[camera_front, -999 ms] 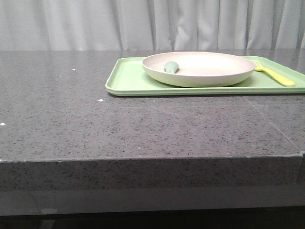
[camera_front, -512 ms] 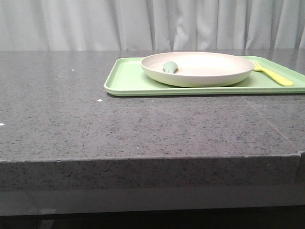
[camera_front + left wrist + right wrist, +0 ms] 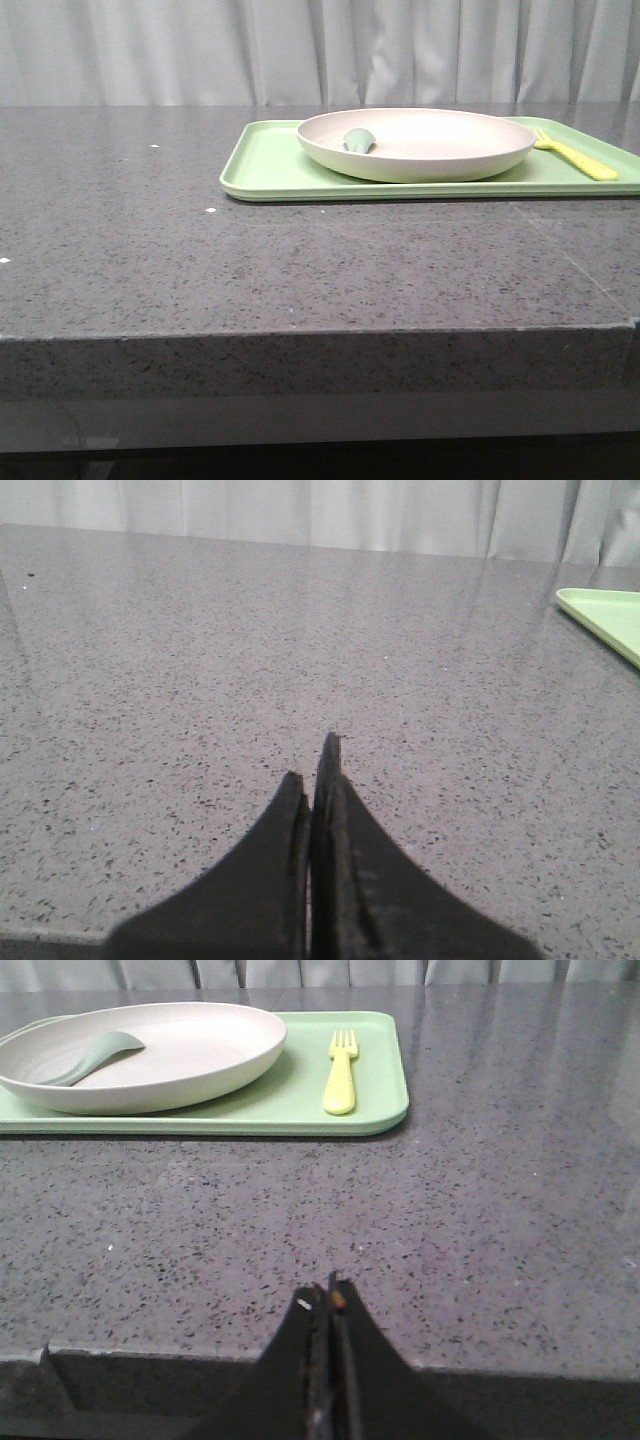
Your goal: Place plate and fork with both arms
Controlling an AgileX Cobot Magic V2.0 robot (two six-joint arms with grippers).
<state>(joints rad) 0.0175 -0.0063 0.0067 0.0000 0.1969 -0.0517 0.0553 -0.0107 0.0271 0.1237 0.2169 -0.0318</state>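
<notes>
The cream plate (image 3: pixel 430 150) sits on the light-green tray (image 3: pixel 270 170) at the far right of the table; it also shows in the right wrist view (image 3: pixel 180 1055). A grey-green spoon (image 3: pixel 358 140) lies in the plate (image 3: pixel 95 1055). The pale-yellow fork (image 3: pixel 578 157) lies on the tray to the right of the plate (image 3: pixel 341 1075). My left gripper (image 3: pixel 312 765) is shut and empty over bare table, left of the tray's corner (image 3: pixel 605 615). My right gripper (image 3: pixel 328 1295) is shut and empty at the table's front edge, well short of the tray. Neither gripper shows in the front view.
The dark grey speckled table (image 3: pixel 200 260) stretches to the left of the tray. Its front edge (image 3: pixel 150 1352) runs just under my right gripper. A white curtain (image 3: pixel 300 50) hangs behind the table.
</notes>
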